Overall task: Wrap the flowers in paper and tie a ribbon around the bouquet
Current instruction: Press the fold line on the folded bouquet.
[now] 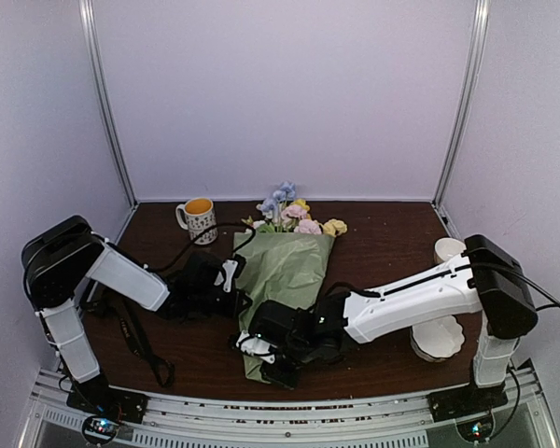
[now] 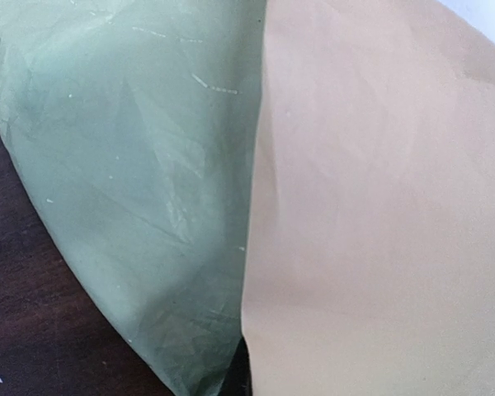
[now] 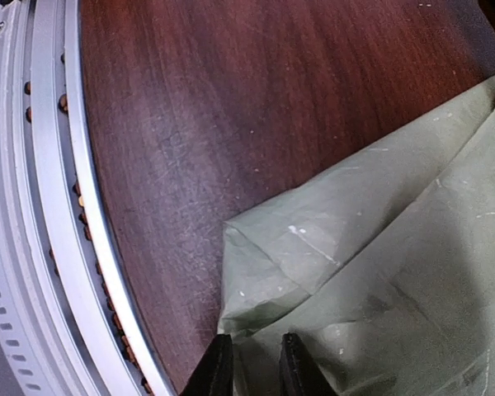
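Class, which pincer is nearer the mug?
Left. The left pincer sits just in front of the mug, at the paper's left edge; the right pincer is farther away, at its near tip.

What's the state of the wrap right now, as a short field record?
paper: pale sage green sheet folded into a cone
flowers: small pastel blooms poking from its far end
ribbon: long narrow black ribbon loose on dark wooden table, left side, untied
left pincer: shut, at sheet's left edge
right pincer: narrowly open over sheet's near corner
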You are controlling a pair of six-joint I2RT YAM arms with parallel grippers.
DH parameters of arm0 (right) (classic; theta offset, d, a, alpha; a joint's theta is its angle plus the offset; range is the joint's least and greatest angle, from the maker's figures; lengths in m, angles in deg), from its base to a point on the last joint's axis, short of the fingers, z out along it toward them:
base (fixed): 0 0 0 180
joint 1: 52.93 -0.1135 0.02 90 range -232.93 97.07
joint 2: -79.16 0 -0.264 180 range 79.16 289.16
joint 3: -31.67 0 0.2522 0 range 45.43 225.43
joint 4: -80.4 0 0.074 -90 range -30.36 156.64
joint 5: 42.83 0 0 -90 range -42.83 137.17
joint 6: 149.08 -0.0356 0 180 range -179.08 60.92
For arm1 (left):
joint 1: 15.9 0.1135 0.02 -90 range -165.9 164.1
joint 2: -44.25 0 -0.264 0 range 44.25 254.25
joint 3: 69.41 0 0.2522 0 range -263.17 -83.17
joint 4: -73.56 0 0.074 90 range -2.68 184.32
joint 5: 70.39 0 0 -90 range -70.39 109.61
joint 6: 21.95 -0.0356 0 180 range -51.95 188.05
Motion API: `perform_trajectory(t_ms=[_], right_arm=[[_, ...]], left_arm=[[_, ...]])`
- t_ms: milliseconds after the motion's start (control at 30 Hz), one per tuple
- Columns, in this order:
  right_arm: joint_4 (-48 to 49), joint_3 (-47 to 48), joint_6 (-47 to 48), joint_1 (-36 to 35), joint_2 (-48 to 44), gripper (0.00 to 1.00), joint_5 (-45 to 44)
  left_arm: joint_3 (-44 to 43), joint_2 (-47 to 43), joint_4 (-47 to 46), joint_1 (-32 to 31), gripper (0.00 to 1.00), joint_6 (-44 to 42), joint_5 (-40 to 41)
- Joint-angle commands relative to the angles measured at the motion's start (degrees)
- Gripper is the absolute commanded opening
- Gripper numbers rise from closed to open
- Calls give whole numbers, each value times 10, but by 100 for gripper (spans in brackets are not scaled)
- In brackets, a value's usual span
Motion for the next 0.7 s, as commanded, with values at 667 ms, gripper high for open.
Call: perform_trajectory(t_ms=[667], right_arm=[[264,-220,-346,350,-127,59,196]], left_arm=[[50,21,-31,18,0,33,-5]])
